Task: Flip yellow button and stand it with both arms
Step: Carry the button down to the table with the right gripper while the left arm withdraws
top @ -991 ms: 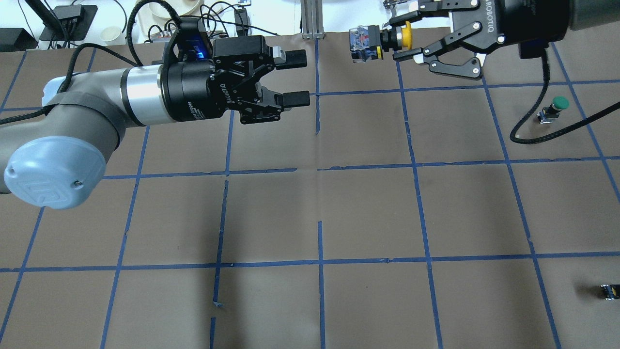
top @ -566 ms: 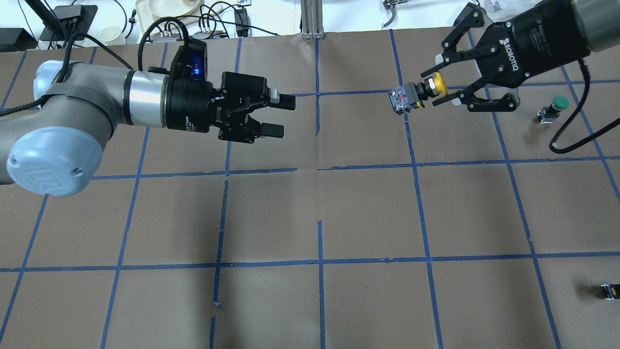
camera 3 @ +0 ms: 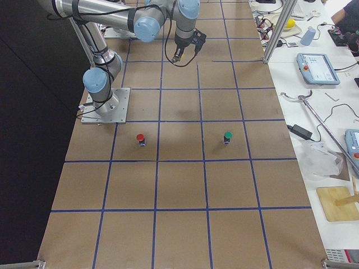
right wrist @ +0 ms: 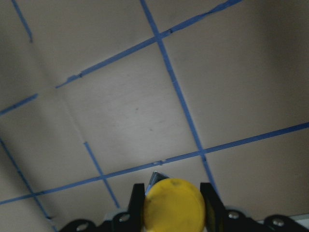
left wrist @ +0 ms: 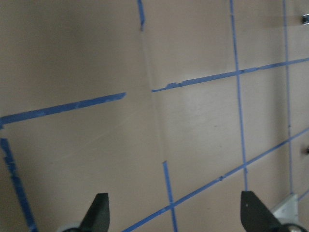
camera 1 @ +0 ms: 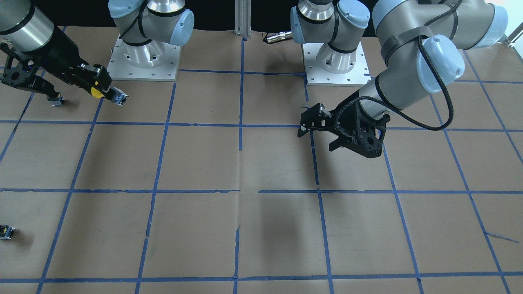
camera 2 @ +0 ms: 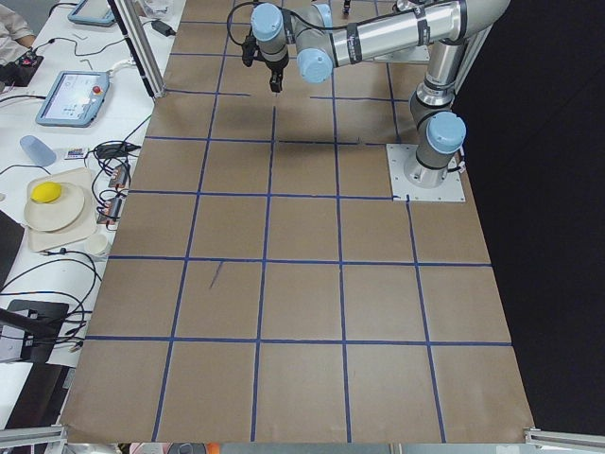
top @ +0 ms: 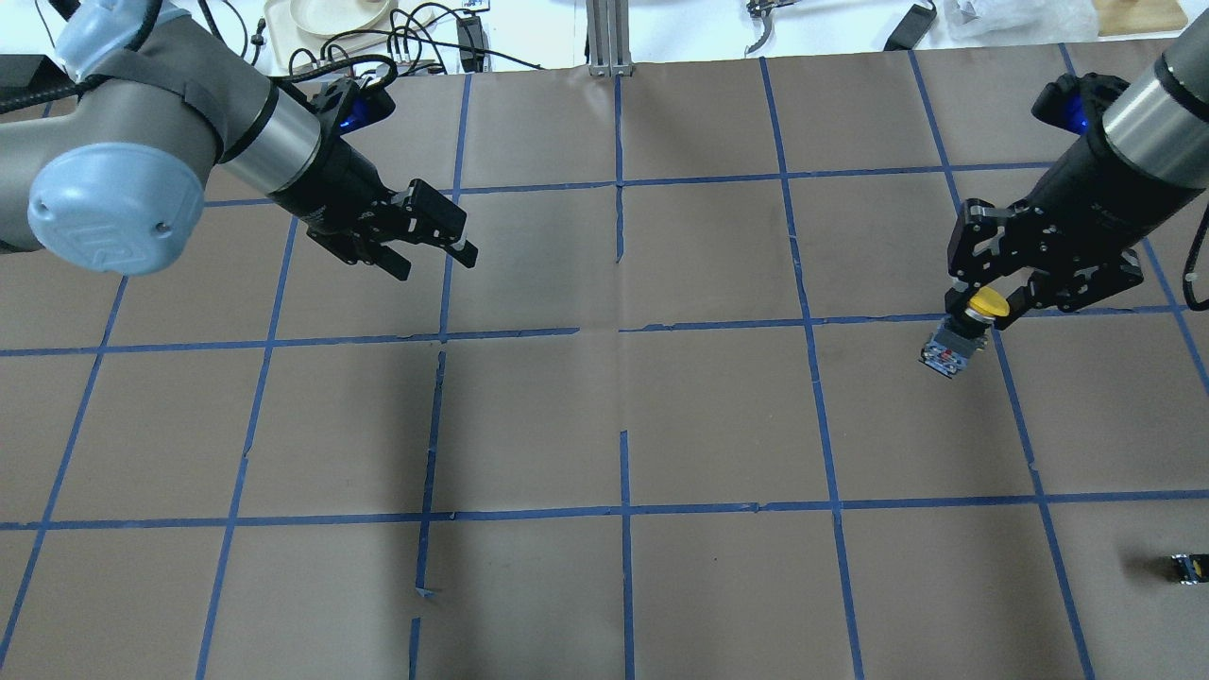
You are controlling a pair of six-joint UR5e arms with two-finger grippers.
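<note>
at the right gripper (top: 982,307), i'd lower straight and slow so the contact block lands flat before i release. its jaws are narrowed onto the cap of the yellow button (top: 963,331), body hanging down well above the table (top: 718,416) near a tape crossing. left gripper (top: 436,264) hangs wide open, empty, well apart.

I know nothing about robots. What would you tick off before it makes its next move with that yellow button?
1. The right hand grips the yellow button by its cap: ok.
2. The button stands upright: not ok, it hangs tilted.
3. The button's base touches the table: no, it hangs well above it.
4. The left hand is open and empty: ok.
5. The two hands are well apart: ok.
</note>
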